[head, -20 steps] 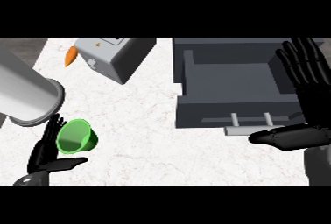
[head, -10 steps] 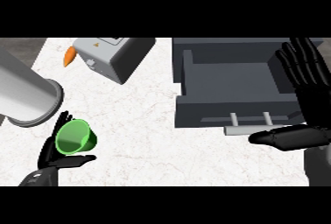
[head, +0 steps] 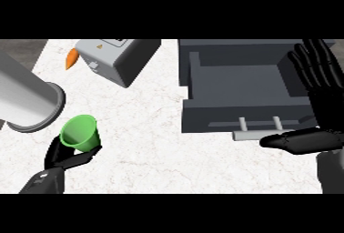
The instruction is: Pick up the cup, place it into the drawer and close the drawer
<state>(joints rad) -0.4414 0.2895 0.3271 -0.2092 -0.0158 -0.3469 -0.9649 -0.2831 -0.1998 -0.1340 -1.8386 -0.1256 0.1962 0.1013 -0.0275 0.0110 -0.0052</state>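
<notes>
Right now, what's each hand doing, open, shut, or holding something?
Left hand: shut on the cup.
Right hand: open, fingers straight, holding nothing, beside the drawer.

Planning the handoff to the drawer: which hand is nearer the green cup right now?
Left. The left hand is curled round the green cup at the counter's lower left. The right hand is open, far across, beside the open drawer.

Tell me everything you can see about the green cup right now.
The green cup is plain bright green, smooth and plastic-looking, with no handle visible. It tapers from a wide round rim to a narrower base and is tilted, its open mouth facing up and left. The left hand curls around its lower part, near the counter's front left, beside a large grey cylinder.
</notes>
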